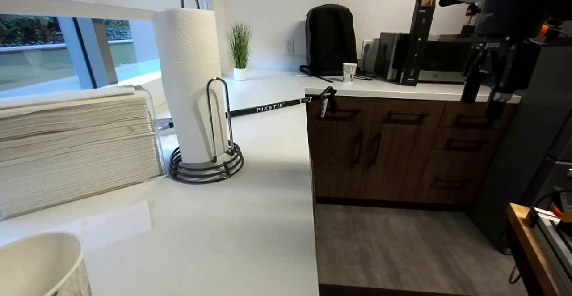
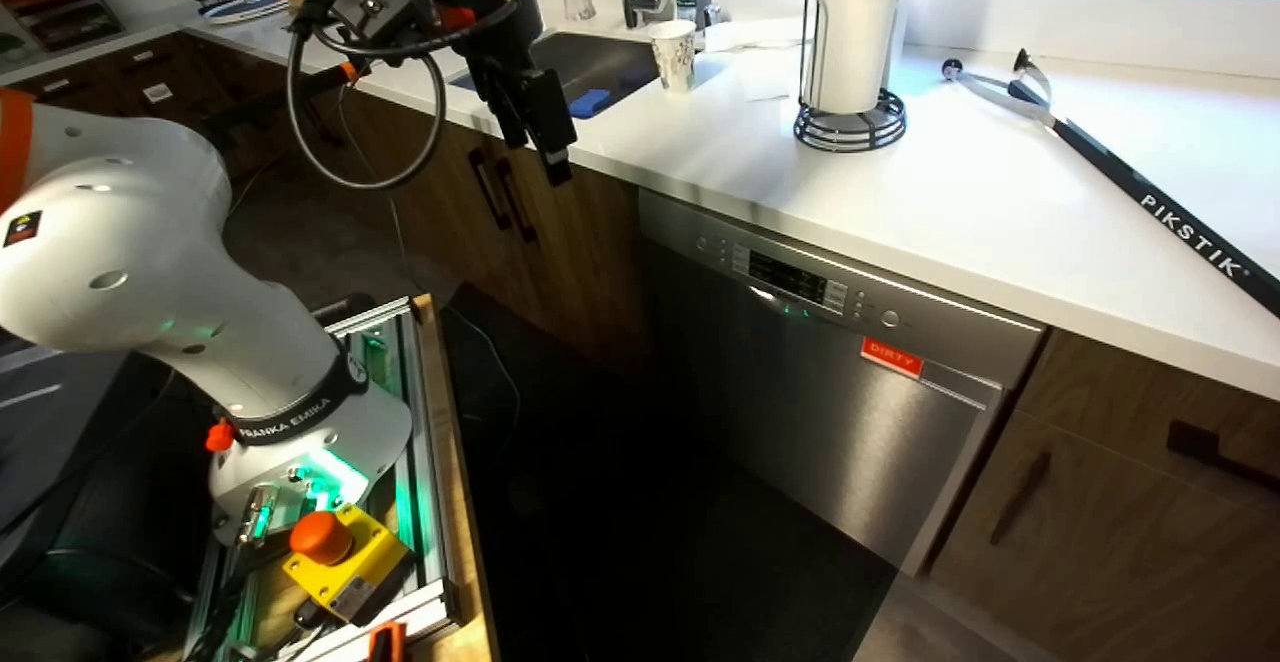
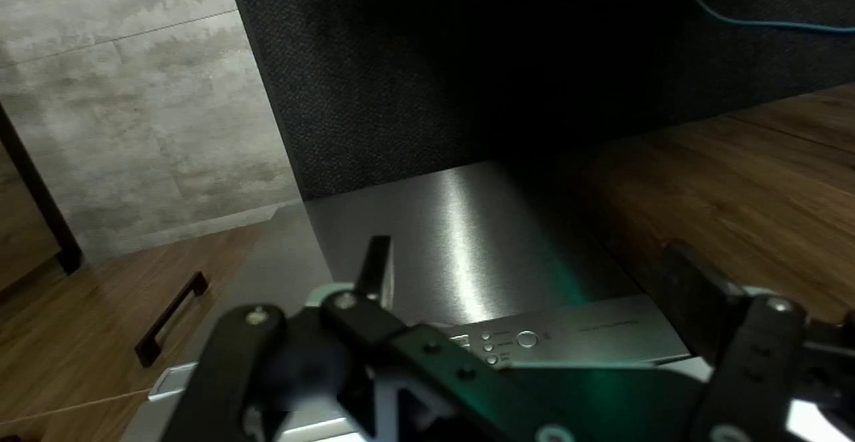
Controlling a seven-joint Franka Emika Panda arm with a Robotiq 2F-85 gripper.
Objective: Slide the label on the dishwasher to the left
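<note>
In an exterior view, the steel dishwasher (image 2: 800,412) sits under the counter edge. A small red label (image 2: 892,356) reading "DIRTY" is on its front, below the control panel, with a silver strip (image 2: 950,385) continuing to its right. My gripper (image 2: 537,157) hangs in the air, left of and higher than the label, not touching it. The gripper (image 1: 481,101) also shows in an exterior view. In the wrist view, the gripper (image 3: 541,272) is open and empty, its fingers wide apart over the dishwasher (image 3: 414,228). The red label does not show there; the gripper covers part of the panel.
The white countertop (image 2: 960,182) overhangs the dishwasher. On it stand a paper towel holder (image 2: 850,122), a black PIKSTIK grabber (image 2: 1150,197) and a paper cup (image 2: 674,57) by the sink (image 2: 600,62). Wooden cabinets with dark bar handles (image 2: 1215,447) flank the dishwasher.
</note>
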